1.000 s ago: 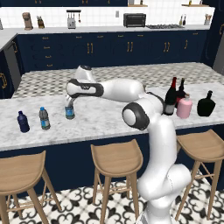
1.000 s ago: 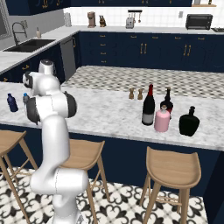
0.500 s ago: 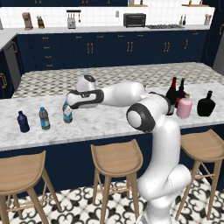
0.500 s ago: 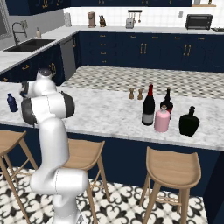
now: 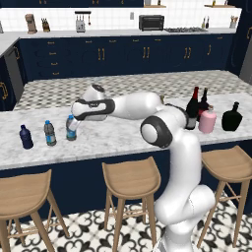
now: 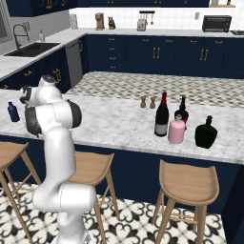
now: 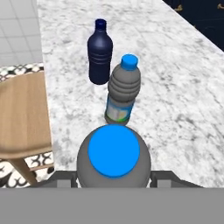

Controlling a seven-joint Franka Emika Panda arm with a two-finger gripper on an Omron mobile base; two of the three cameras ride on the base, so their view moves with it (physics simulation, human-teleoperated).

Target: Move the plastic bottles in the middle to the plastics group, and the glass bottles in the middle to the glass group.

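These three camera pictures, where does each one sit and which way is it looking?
Left base view: behind the arm's left, looking forward and down over the counter; the arm reaches left, the end effector at a water bottle.
Right base view: behind the arm's right; the arm rises at lower left.
Hand view: looks down along the end effector onto that bottle's blue cap.
Shared: both base views show the wine bottle and pink bottle.

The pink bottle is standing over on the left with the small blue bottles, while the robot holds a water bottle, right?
Not quite. The pink bottle stands on the right, beside the wine bottle and the black flask, as the left base view shows. The gripper does hold a water bottle.
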